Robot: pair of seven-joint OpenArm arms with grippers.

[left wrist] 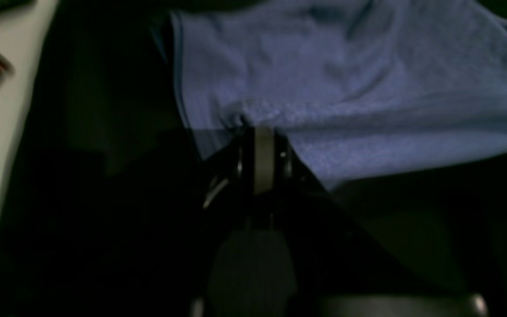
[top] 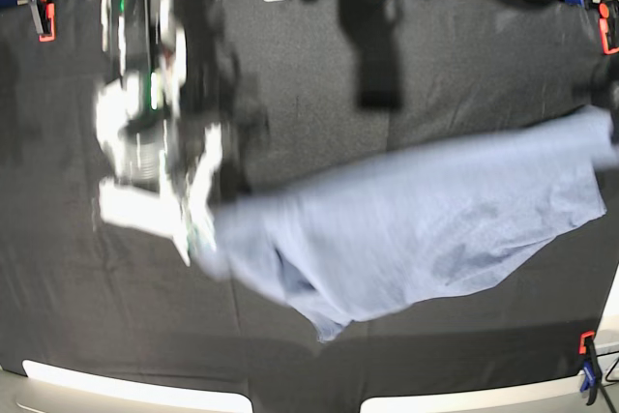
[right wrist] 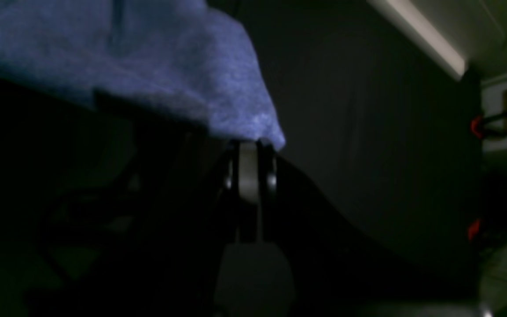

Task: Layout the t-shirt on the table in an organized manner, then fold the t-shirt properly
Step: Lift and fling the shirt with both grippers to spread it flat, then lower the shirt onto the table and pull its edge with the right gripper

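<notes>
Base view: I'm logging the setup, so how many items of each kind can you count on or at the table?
t-shirt: 1
table: 1
corner clamps, at top left, top right and bottom right: 3 seen
robot arms, one blurred, one near the right edge: 2
Total: 7

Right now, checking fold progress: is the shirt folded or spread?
Spread, not folded: the shirt hangs stretched between both shut grippers, left gripper and right gripper pinching its edges, wrinkled and blurred over the table.
</notes>
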